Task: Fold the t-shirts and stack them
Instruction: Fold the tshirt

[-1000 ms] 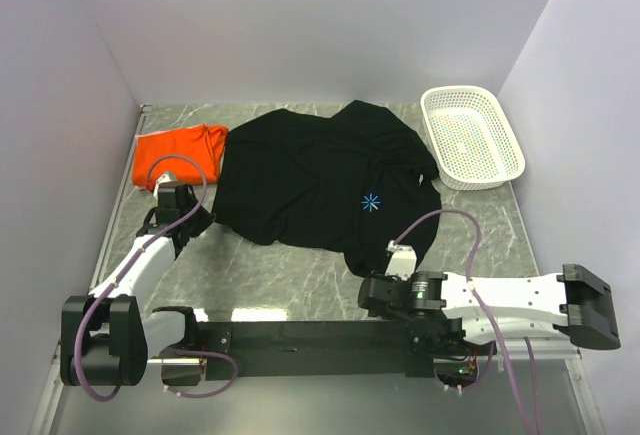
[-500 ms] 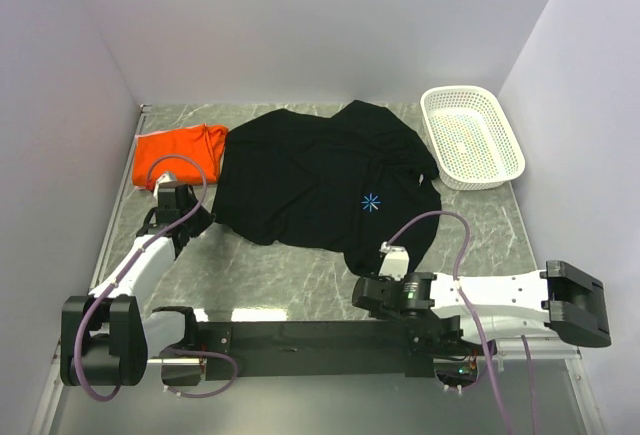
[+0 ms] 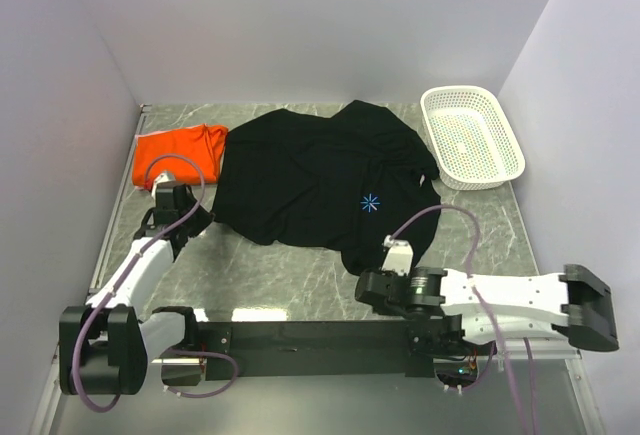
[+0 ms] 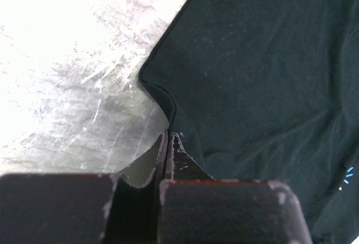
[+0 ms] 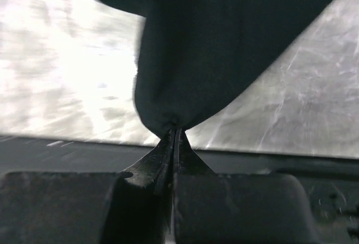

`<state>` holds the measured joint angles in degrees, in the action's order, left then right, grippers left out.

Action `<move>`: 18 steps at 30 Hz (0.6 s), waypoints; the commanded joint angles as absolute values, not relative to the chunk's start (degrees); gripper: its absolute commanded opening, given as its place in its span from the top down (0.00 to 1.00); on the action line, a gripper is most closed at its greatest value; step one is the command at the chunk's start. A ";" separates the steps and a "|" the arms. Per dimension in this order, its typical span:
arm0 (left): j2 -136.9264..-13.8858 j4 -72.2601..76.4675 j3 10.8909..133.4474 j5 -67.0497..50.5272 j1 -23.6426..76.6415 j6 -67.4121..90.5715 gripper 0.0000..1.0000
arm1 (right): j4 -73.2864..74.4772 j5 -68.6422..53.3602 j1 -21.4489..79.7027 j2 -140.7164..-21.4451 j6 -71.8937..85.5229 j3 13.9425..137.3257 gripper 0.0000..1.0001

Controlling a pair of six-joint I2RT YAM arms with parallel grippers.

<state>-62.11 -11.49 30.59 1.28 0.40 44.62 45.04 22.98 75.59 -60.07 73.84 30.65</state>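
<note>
While right end effector (image 5: 175, 133) pinches its hem | black t-shirt (image 5: 224, 42) lies beyond

White, apparently plastic mesh basket (image 3: 472, 140) sits far-right on marbled table (image 3: 280, 265).

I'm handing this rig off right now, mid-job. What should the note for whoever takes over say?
Left pincer: shut on the near-left edge of the black t-shirt.
Right pincer: shut on that shirt's near-right corner.
The black t-shirt lies spread out and unfolded mid-table. The orange t-shirt lies folded at the far left beside it. The white basket stands at the far right.
Done: both grips set.
Left to do: fold the black t-shirt, stack it with the orange one.
</note>
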 commanded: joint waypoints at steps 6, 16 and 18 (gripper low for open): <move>-56.17 -15.20 36.03 -0.26 0.09 43.60 1.00 | 65.19 31.55 75.76 -49.23 76.29 42.44 1.00; -48.18 -21.88 38.14 -0.18 0.17 43.59 0.99 | 79.35 34.19 80.33 -44.56 85.68 46.84 1.00; -46.24 -24.33 38.67 1.56 0.09 43.59 1.00 | 82.43 34.72 82.26 -44.30 87.36 48.07 1.00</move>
<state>-49.43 -20.84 35.44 0.75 0.40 44.60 72.99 30.44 80.12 -45.17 81.56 44.34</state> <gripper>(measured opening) 0.013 0.007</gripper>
